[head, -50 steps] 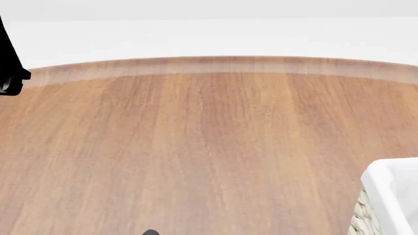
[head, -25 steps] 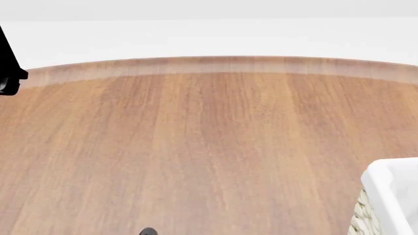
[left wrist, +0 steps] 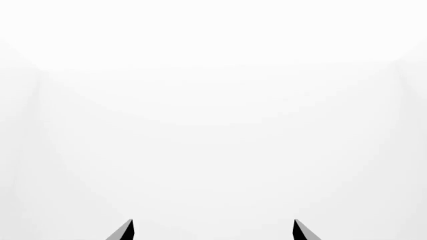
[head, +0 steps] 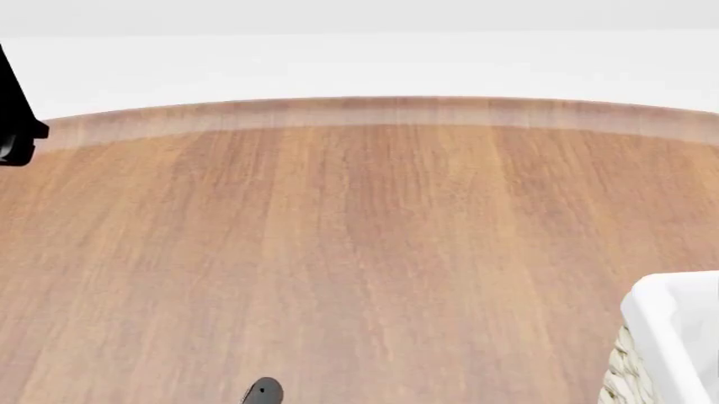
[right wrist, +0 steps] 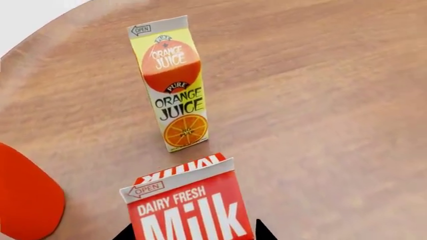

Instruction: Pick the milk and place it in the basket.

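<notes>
Close right gripper fingers, now apart astride the milk carton beside the orange juice carton, squarely before lifting.

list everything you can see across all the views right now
milk: 1, red with white lettering, upright on the table, between the right gripper's fingertips
orange juice: 1, yellow-orange carton, upright beyond the milk
red thing: 1, partly cut off, beside the milk; cannot tell what
basket: 1, cream wicker, white liner, head view's lower right
table: 1, brown wood
left gripper: dark fingertips apart, nothing between
right gripper: dark tips either side of the milk
</notes>
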Motion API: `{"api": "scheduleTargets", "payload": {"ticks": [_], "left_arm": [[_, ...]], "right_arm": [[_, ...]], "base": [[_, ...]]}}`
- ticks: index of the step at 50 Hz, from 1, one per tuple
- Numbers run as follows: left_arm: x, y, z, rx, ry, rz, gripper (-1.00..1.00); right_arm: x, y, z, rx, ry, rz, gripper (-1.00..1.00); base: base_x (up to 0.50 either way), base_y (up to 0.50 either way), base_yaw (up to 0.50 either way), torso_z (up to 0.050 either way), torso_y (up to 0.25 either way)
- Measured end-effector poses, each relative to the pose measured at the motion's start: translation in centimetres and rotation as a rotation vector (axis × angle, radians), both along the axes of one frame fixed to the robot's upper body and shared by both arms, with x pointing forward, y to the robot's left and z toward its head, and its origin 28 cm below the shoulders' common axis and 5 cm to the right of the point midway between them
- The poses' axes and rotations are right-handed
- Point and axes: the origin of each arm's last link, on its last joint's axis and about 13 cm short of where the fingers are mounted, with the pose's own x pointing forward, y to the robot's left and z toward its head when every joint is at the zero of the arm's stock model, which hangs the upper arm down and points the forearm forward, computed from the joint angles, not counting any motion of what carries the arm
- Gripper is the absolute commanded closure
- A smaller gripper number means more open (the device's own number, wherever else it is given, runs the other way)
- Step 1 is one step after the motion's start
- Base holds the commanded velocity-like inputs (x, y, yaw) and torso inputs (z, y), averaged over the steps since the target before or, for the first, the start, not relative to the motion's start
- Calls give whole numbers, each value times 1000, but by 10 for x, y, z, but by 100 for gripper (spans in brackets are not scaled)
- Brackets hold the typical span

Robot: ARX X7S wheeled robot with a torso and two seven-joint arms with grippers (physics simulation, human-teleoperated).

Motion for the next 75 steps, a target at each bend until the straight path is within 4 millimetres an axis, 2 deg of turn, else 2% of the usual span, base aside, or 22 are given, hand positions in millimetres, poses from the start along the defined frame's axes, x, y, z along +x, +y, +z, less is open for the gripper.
{"api": "scheduleTargets", "payload": {"ticks": [20,41,52,64,75], "left_arm": [[0,1,-1,0,2,3,-100],[-1,2,-1,-3,0,9,-100],[-1,3,-1,-3,1,10,-100],[-1,3,-3,-4,4,14,-100],[0,4,-4,-5,5,14,-100]], "right_arm": [[7,-10,48,90,-140,-149,100],[-2,-28,98,205,-293,-257,100],[-8,-46,125,275,-380,-364,100],[-10,-68,145,361,-449,-535,100],[-12,-84,155,437,-498,-688,100]], "base": [[0,0,0,0,0],[0,0,0,0,1],[0,0,0,0,1],[0,0,0,0,2],[0,0,0,0,1]]}}
